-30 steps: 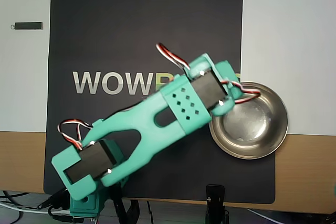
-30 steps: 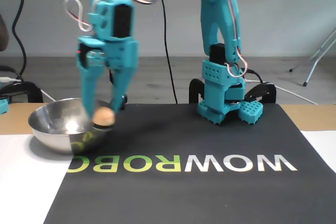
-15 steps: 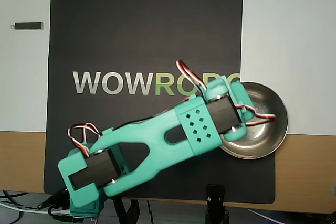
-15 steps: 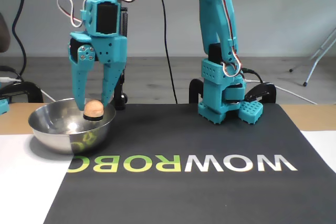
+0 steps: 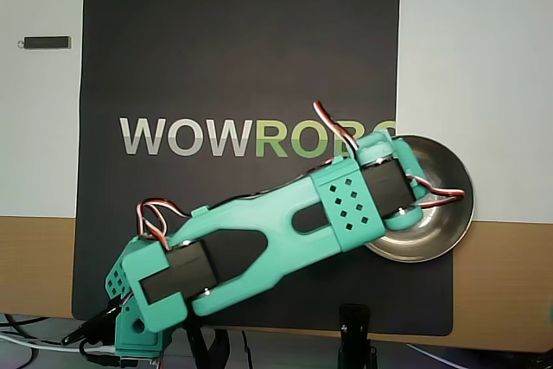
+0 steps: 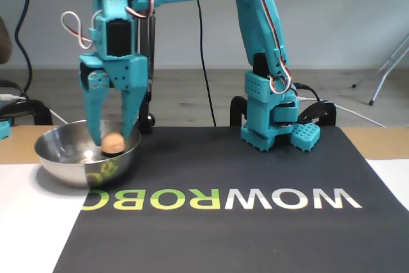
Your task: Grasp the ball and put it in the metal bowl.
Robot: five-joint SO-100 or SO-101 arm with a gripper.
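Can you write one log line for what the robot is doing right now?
gripper: shut on ball | ball: over bowl, inside rim, not released | step: drop pending

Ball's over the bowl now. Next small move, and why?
Probably open the jaws and let go. In the fixed view the teal two-finger gripper holds the small peach-orange ball between its fingertips, inside the rim line of the shiny round steel bowl. The overhead view shows the wrist over the bowl, hiding the ball, so the drop looks short.
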